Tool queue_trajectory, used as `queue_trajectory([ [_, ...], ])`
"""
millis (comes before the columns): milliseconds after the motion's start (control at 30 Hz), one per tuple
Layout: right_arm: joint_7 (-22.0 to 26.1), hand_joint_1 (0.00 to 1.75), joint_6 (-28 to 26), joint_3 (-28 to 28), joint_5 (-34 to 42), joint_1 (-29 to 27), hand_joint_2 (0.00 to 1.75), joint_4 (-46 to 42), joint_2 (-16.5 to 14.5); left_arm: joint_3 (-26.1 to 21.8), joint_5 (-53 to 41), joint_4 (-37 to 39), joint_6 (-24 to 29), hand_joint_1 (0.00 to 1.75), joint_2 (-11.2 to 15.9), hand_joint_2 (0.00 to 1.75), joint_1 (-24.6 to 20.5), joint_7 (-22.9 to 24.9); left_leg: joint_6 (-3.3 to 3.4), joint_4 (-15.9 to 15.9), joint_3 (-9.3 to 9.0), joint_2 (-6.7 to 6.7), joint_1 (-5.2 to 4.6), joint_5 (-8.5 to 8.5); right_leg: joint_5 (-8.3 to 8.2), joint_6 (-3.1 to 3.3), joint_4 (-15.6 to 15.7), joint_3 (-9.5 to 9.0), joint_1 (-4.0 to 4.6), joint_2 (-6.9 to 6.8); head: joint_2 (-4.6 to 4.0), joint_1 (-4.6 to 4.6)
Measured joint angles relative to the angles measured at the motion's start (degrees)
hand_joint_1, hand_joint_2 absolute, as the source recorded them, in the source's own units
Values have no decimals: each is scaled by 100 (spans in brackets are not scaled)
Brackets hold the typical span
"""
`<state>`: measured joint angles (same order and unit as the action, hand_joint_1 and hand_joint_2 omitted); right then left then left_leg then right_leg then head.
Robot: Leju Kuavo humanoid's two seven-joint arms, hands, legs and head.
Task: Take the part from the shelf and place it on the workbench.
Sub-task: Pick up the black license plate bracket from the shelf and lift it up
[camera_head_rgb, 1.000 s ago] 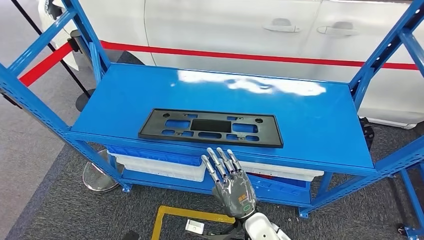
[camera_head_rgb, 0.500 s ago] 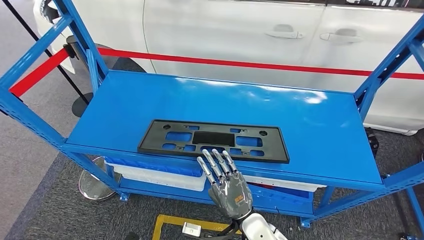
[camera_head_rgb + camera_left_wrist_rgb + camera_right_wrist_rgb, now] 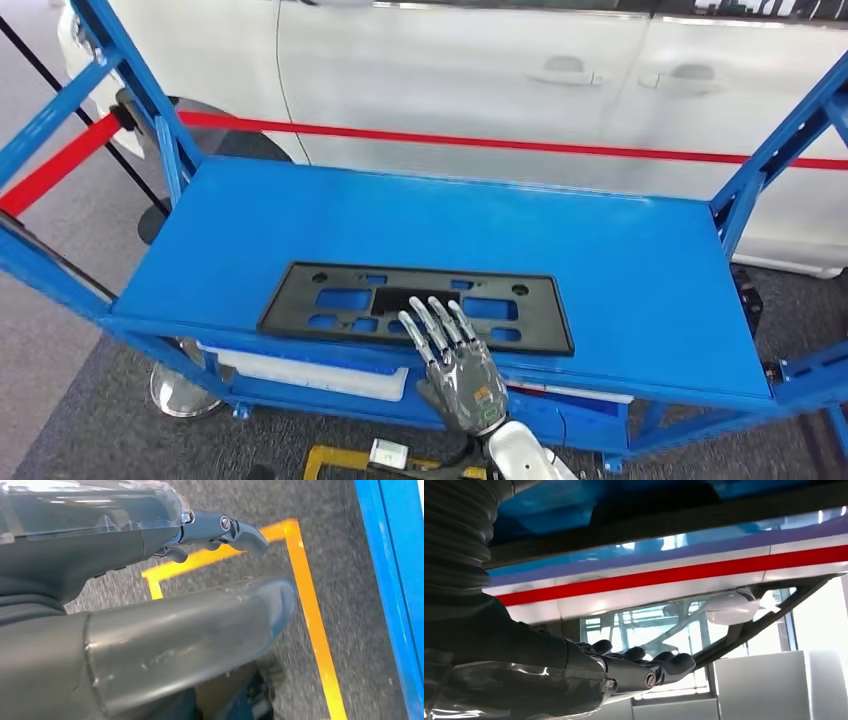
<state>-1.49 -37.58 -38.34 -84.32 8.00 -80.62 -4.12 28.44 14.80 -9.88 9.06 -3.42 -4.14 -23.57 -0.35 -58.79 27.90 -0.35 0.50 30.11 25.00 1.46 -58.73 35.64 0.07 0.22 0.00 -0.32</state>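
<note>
Hand [image 3: 458, 368] (right) flat above part [image 3: 416, 305]

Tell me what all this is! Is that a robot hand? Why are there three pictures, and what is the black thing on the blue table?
Yes, that is a robot's right hand, silver and grey, with its fingers spread. The big picture comes from a camera high on the robot's body, looking down. The other two come from cameras at its wrists, so they look tilted and odd. One shows the left hand hanging above grey carpet with a yellow line. The black thing is a flat plastic part with holes cut in it. It lies on a blue shelf, with a white car behind. The right hand reaches over the part's near edge but holds nothing yet.
</note>
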Motion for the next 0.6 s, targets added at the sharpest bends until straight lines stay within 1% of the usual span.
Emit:
queue_trajectory([
  [33,6,0,21,2,14,18,175,0,-20,0,-1,0,-1,0,-2,0,-5,3,-19,-152,61,2,1,30,11,29,28,-59,-15,-4,0,-18],
  [67,11,0,42,4,29,37,175,0,-43,0,-3,0,-1,0,-3,0,-11,6,-41,-421,200,3,9,111,25,54,54,-113,-30,-9,-1,-34],
  [100,16,0,66,5,46,53,175,2,-58,0,-4,0,-1,0,-5,0,-14,6,-66,-772,396,4,19,242,48,76,65,-149,-30,-16,-1,-53],
  [133,20,0,90,5,60,67,175,5,-72,0,-6,0,-1,0,-8,0,-16,5,-93,-1132,630,5,27,398,71,91,66,-171,-29,-18,-1,-71],
  [167,23,0,120,5,68,75,175,11,-79,1,-16,0,3,0,-9,0,-15,2,-115,-1412,841,6,34,517,95,97,63,-190,-28,-15,-1,-72],
  [200,25,0,155,5,73,81,175,21,-81,1,-31,0,11,0,-10,0,-10,-1,-128,-1520,971,6,37,529,120,99,59,-215,-25,-7,0,-75],
  [233,25,0,194,5,74,92,175,32,-82,2,-54,0,22,0,-10,0,-4,-4,-132,-1420,1003,6,38,401,147,97,54,-247,-25,4,0,-75],
  [267,24,0,245,5,74,113,175,44,-84,4,-79,0,32,0,-10,0,-2,-5,-123,-1132,941,7,37,160,175,89,50,-287,-25,14,0,-77],
  [300,23,0,298,5,74,146,175,55,-88,5,-98,0,39,0,-9,0,1,-4,-108,-729,827,10,35,-125,204,77,47,-321,-25,21,0,-76],
  [333,18,0,366,5,74,195,175,72,-93,9,-114,1,40,0,-9,0,-4,-2,-89,-372,729,14,22,-306,224,60,40,-342,-21,23,0,-72],
  [367,9,0,444,5,73,257,175,95,-102,13,-122,1,40,0,-9,0,-18,1,-59,-122,665,18,5,-411,237,36,36,-337,-17,23,0,-75],
  [400,0,0,526,4,71,326,175,125,-113,16,-135,1,38,0,-11,0,-31,3,-26,2,647,20,-13,-456,245,8,33,-321,-13,21,0,-71],
  [433,-9,0,609,4,68,397,175,162,-126,20,-150,1,35,0,-13,0,-42,8,4,17,656,16,-30,-442,245,-21,35,-307,-8,19,0,-70],
  [500,-20,0,750,-2,56,542,175,242,-162,25,-190,0,30,0,-28,0,-53,16,75,63,640,14,-7,-523,279,-83,20,-301,4,16,0,-69],
  [567,-36,0,833,-8,43,679,175,316,-190,28,-212,0,28,0,-44,0,-70,22,142,116,607,23,29,-550,448,-133,-212,-208,4,11,0,-53],
  [600,-43,0,849,-10,39,721,175,339,-194,28,-215,0,27,0,-49,0,-81,22,163,126,598,28,33,-555,544,-146,-357,-143,-5,8,0,-43],
])
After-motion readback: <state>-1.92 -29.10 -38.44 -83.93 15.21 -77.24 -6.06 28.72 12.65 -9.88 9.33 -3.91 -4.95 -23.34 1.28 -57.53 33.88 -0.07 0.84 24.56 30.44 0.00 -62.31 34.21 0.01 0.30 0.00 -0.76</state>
